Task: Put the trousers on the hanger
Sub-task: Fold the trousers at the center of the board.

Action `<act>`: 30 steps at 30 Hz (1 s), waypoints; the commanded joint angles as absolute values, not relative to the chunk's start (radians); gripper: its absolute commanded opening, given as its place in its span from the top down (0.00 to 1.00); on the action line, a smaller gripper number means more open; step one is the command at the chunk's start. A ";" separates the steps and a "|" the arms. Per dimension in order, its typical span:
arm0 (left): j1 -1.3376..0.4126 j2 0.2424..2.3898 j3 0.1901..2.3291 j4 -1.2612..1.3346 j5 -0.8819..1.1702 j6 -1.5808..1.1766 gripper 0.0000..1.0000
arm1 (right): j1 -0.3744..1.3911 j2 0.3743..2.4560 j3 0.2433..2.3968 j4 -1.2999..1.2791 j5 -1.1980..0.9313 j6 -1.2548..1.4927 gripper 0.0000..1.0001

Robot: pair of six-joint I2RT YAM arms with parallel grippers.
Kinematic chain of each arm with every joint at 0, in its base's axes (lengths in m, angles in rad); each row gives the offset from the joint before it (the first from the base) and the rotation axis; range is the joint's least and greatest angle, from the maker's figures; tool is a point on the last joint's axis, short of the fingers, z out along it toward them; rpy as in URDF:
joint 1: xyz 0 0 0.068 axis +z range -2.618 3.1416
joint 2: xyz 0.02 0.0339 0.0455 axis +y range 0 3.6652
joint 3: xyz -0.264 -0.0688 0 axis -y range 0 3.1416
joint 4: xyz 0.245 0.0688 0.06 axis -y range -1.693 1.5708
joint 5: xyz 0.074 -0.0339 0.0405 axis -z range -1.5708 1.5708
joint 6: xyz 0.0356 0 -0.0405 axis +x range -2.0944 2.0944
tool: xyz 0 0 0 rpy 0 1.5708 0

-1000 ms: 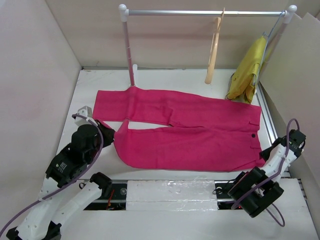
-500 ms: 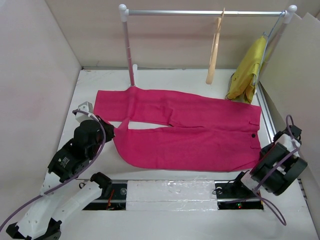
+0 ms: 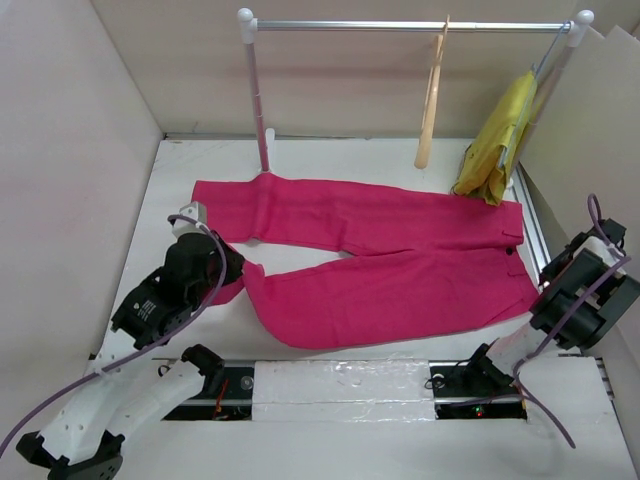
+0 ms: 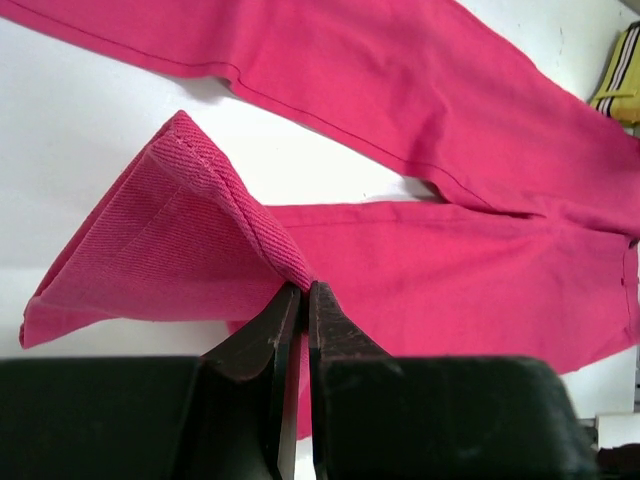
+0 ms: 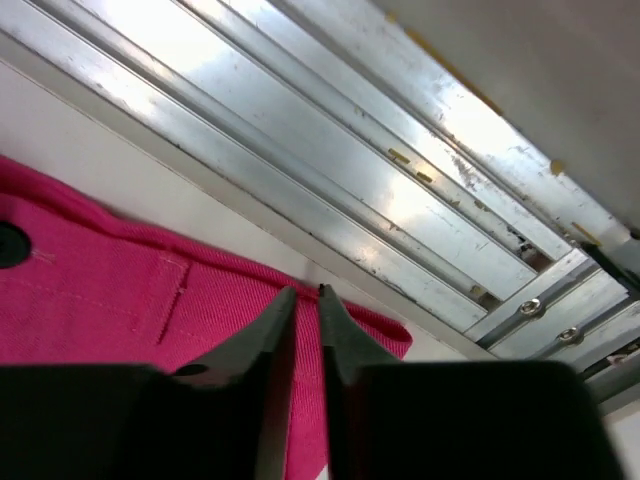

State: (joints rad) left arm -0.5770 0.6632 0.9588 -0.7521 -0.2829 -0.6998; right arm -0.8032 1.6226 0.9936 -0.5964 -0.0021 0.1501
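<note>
The task is in its early part. The trousers (image 3: 380, 255) lie mostly flat on the table (image 3: 330, 165), waist to the right and legs to the left. My left gripper (image 4: 297, 300) is pinched on the hem of the nearer leg and holds a fold of it up. My right gripper (image 5: 305, 300) is closed on the waistband corner. The hanger (image 3: 430, 100) hangs bare on the rail (image 3: 400, 26) at the back, apart from the cloth. I judge that lifting the trousers, carrying them there and draping them is all left to do.
</note>
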 commanded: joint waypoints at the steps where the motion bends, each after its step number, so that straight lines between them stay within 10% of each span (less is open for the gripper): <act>1: -0.584 0.664 0.963 -0.706 -0.245 -0.712 1.00 | -0.831 1.534 1.016 -0.575 0.032 0.078 0.76; 16: -0.626 0.606 1.020 -0.749 -0.382 -0.670 1.00 | -0.930 1.333 0.698 -0.502 -0.093 0.078 0.55; 30: -0.626 0.606 1.031 -0.762 -0.429 -0.687 1.00 | -0.930 1.114 0.624 -0.505 -0.156 0.084 0.63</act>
